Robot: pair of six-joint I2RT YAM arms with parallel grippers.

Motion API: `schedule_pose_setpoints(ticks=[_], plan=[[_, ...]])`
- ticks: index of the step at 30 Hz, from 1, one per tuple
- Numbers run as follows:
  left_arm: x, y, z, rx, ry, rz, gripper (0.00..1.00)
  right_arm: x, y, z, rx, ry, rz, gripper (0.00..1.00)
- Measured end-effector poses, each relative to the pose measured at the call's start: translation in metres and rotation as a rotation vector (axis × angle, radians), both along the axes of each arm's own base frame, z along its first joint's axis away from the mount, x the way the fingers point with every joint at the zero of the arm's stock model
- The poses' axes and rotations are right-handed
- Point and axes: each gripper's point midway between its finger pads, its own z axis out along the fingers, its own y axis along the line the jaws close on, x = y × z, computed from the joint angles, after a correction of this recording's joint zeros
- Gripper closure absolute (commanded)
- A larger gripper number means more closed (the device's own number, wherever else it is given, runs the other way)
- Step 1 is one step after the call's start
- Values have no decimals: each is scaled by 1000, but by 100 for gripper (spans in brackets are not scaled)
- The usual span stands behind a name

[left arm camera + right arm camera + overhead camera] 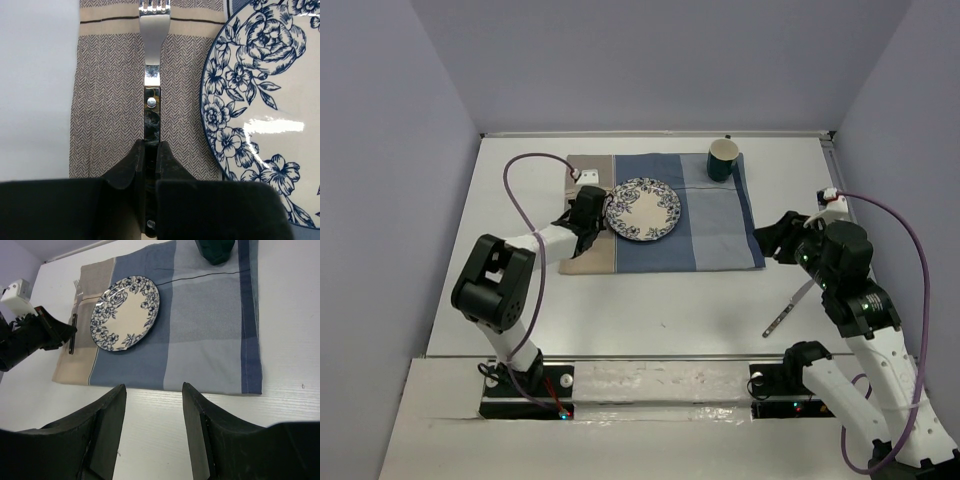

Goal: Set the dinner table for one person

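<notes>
The left gripper (151,148) is clenched on the handle of a fork (153,45) lying on the tan strip of the mat (105,100), just left of the plate (270,125). The right gripper (153,388) hangs released above the table (650,310), where a knife (788,310) lies right of the mat

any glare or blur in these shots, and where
Left wrist view: a white glare streak on the plate, a glint on the fork tines; right wrist view: the right end effector, near the lens, looks dark and soft-edged; top external view: soft, even light.
</notes>
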Motion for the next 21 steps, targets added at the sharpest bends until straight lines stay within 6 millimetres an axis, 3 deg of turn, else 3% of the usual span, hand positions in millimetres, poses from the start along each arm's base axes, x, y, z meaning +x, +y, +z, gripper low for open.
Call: schedule_pose_setpoints(ticks=[5,8,12,21], plan=[[20,-8,2,-10,-4,-16,100,0,2,-3,7,0,8,46],[28,-11,-6,-15,17,-33,100,0,2,-5,7,2,11,46],[26,-8,-26,1,75,-36,100,0,3,-7,8,6,11,46],[25,0,-32,-12,109,-19,100,0,3,-7,13,8,11,46]])
